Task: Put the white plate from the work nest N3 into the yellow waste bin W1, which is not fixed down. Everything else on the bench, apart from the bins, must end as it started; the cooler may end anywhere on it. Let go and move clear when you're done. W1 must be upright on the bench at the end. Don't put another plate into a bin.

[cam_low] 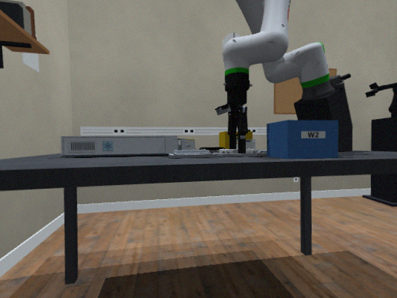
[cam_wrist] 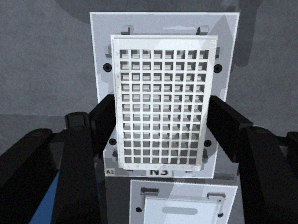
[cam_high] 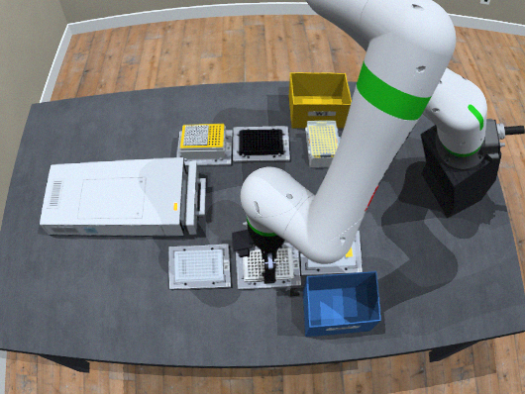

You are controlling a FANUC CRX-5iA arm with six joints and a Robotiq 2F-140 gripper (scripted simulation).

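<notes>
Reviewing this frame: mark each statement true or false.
1. The gripper has its fingers on the two long sides of the white plate. True.
2. The plate is in W1. False: it lies on nest N3, and no plate shows in W1.
3. Blue bin W2 stands at the front of the bench, near N3. True.
4. W1 lies tipped over. False: it stands upright at the back of the bench.
</notes>
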